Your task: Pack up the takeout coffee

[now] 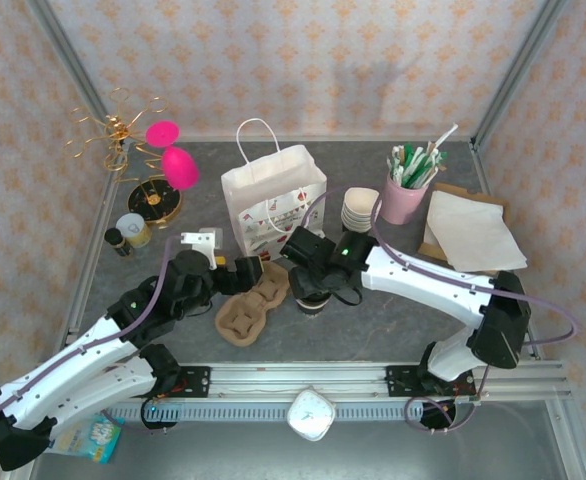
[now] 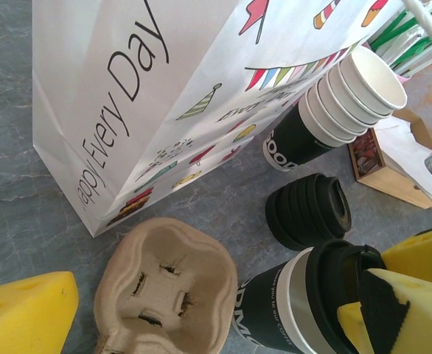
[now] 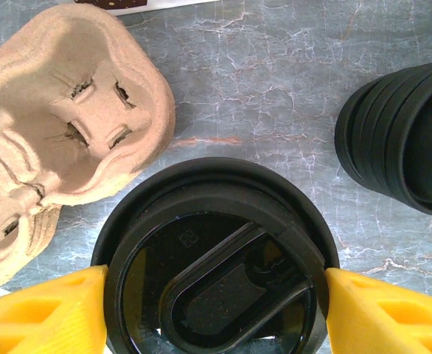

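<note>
Nearest me, my left pincer [image 1: 239,272] hangs with its fingers wide apart and nothing between them, just over the far left end of the pulp cup carrier [image 1: 253,305], whose sockets are all bare. Just right of the carrier is the takeout coffee [image 2: 297,299], black sleeve on, and my right pincer [image 3: 216,289] holds its black lid just above the open rim, one yellow finger pressed against each side of the lid rim. The cup's base rests on the counter [image 1: 393,320]. A little beyond and to the right lies the stack of loose black lids [image 3: 408,140]. Farther back the printed paper bag [image 1: 273,200] stands upright with its mouth open, and the stack of lidless cups [image 1: 358,208] sits at its right. As I read it, the lid is grasped but the lidding is not yet done. The packing itself is all left to do: the coffee is in neither the carrier nor the bag.
</note>
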Available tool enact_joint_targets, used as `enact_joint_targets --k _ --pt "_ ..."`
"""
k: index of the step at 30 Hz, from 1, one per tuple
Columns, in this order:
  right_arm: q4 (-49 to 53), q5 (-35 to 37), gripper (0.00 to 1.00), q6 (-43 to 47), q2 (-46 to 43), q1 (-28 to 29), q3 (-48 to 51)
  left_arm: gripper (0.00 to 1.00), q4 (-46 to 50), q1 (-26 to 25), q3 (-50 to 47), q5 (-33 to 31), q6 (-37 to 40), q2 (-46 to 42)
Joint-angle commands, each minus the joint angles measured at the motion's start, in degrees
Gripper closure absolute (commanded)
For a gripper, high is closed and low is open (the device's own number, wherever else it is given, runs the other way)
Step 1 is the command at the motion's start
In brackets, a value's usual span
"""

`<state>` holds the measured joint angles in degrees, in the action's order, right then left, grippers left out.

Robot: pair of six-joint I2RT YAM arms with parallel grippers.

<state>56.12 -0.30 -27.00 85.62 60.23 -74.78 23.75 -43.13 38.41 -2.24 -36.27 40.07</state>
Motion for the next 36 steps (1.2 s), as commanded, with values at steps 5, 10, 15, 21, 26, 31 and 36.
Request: enact_joint_targets --k 5,10,15,21,26,31,36 --pt "2.53 1.99 0.3 0.2 2.07 0.89 -2.29 0.01 1.04 -0.2 -1.03 -1.62 -1.08 -1.22" --pt "2.19 1.89 0.3 0.39 2.89 1.03 -1.84 0.01 0.6 -0.2 -1.41 -1.6 -1.08 -1.18" --pt "2.67 2.89 0.3 0.56 3.51 1.06 -2.31 0.01 0.6 -0.2 -1.48 -1.56 -0.86 -1.14" --pt "2.09 1.92 0.29 0.8 4.26 1.58 -1.59 0.01 0.51 -0.22 -1.54 -1.76 -0.83 -1.06" --pt "1.98 2.09 0.29 0.71 4.65 1.72 -1.03 0.01 0.62 -0.21 -1.64 -1.8 -0.82 -1.14" --pt "1.56 2.65 0.27 0.63 4.98 1.71 -0.15 0.01 0.42 -0.2 -1.74 -1.85 -0.75 -1.05" --pt "0.45 1.88 0.27 0.19 5.38 1.95 2.54 0.01 0.84 -0.21 -1.54 -2.07 -0.64 -1.05"
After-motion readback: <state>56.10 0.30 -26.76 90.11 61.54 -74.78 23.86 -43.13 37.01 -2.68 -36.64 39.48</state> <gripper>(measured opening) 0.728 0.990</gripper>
